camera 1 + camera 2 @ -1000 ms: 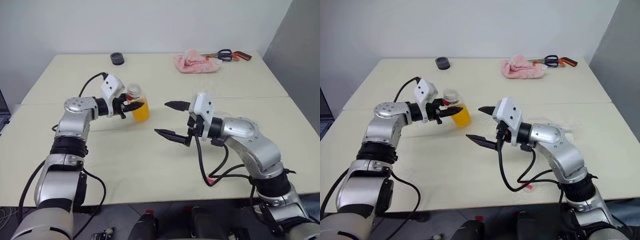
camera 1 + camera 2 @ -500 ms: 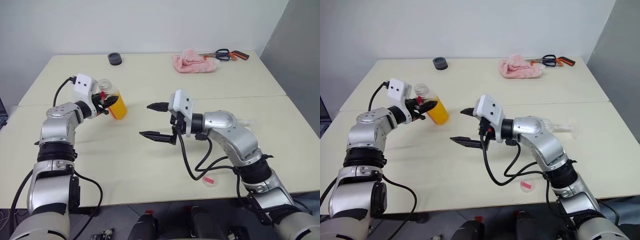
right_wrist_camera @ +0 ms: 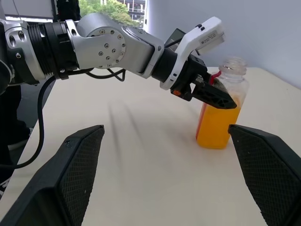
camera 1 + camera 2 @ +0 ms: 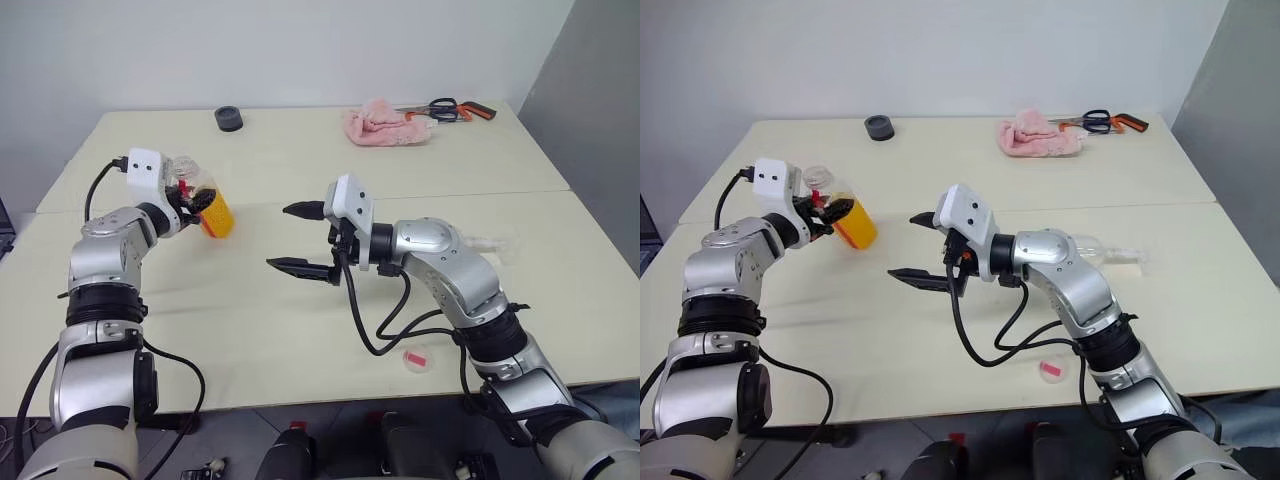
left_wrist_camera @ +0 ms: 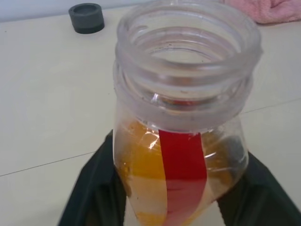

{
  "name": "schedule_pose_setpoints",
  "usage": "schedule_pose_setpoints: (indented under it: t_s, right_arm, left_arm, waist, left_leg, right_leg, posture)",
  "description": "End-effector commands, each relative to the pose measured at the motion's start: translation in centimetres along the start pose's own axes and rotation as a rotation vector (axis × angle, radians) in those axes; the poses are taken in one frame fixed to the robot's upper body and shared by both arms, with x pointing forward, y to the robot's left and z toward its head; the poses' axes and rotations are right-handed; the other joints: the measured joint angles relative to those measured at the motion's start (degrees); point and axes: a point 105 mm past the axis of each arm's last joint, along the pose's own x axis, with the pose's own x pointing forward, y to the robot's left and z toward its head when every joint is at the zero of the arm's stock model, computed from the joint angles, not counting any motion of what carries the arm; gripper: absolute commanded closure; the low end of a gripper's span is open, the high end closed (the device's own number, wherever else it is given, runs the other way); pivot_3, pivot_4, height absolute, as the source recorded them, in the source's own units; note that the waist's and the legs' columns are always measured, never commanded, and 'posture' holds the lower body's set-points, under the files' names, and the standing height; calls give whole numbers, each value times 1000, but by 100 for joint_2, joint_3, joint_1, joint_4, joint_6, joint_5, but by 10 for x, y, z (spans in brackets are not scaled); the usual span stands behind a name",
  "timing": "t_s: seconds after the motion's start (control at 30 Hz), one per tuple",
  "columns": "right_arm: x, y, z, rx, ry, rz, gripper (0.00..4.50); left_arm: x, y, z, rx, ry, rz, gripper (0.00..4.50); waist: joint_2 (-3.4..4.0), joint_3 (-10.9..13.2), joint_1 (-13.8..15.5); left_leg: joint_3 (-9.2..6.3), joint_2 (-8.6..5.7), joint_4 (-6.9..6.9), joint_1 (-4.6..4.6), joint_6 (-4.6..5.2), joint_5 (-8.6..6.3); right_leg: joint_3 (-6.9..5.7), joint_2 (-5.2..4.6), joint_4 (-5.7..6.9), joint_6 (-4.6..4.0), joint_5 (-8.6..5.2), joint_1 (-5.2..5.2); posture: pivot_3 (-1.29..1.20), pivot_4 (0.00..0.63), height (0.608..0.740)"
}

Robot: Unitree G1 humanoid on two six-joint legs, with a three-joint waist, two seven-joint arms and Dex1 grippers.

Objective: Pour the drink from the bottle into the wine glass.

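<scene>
- Right wrist view shows the bottle (image 3: 220, 106) held in the left gripper's fingers, uncapped, with the drink (image 3: 214, 128) filling its lower half.
- Risk: the neck is open, so a quick swing or a tilt begun too early would likely spill the drink on the table before it reaches the glass.
- Risk: the grip sits on the rounded plastic wall, and the bottle could slip or twist between the fingers. Too hard a squeeze might push liquid upward.
- Risk: what looks like the wine glass (image 4: 1118, 256) seems to lie on its side, well apart from both sets of fingers, behind the right forearm. Pouring cannot work until it stands upright.
- Left gripper (image 4: 203, 199): its fingers (image 5: 99, 188) sit one on each side of the bottle, against its walls and below the threaded neck. They are held apart by its width. How firmly they press I cannot tell.
- Right gripper (image 4: 277, 237): its fingers are spread wide and hold nothing. They point toward the bottle, which is near them but apart.
</scene>
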Motion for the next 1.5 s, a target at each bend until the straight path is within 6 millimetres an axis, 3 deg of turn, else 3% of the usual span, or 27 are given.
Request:
schedule_pose_setpoints:
  t_s: [0.03,0.1,0.6,0.73,1.1,1.27,1.33,1.5]
  right_arm:
    - [1,1,13,-44,-42,3,0]
    - [1,1,13,-42,-44,-1,0]
    - [-8,2,4,-26,-25,-47,0]
    - [-12,1,1,-29,-18,-76,0]
    - [-30,4,-13,-59,-12,-159,0]
    - [-47,5,-19,-91,13,-219,0]
    - [-64,5,-23,-118,49,-258,0]
    - [-97,7,-26,-138,112,-337,0]
  left_arm:
    - [-4,10,17,40,-62,38,579]
    - [-4,11,18,44,-74,47,18]
    - [-7,-8,7,118,-132,-4,18]
    - [-13,-13,5,147,-188,5,18]
    - [-42,-3,-20,119,-243,136,18]
    - [-62,-11,-28,91,-269,99,18]
    - [-73,-19,-33,104,-256,64,18]
    - [-88,-60,-42,187,-214,-130,18]
  waist:
    - [-1,-1,9]
    - [-1,-1,11]
    - [-3,-2,14]
    - [-4,-2,16]
    - [-7,-4,30]
    - [-9,-6,37]
    - [-10,-6,52]
    - [-10,-6,113]
  left_leg:
    - [-1,0,0,-1,0,0]
    - [0,-2,0,-3,0,0]
    - [-5,-3,7,-44,-2,1]
    - [-6,-4,12,-51,-2,1]
    - [-5,-4,11,-52,-1,1]
    - [-5,-3,11,-52,-1,1]
    - [-3,-3,11,-52,-1,1]
    - [0,-4,9,-52,0,0]
  right_leg:
    - [0,0,0,0,0,-1]
    - [0,-3,-1,-1,0,-1]
    - [-3,-12,-2,-6,4,-34]
    - [-3,-15,-3,-6,4,-35]
    - [-2,-15,-3,-6,4,-36]
    - [-3,-16,-6,-7,4,-35]
    - [-1,-17,-5,-6,4,-34]
    - [0,-19,-14,-6,4,-29]
  posture:
    - [0,150,740]
    - [0,150,740]
    - [0,150,740]
    - [0,150,740]
    - [0,150,740]
    - [0,150,740]
    - [0,150,740]
    - [0,150,740]
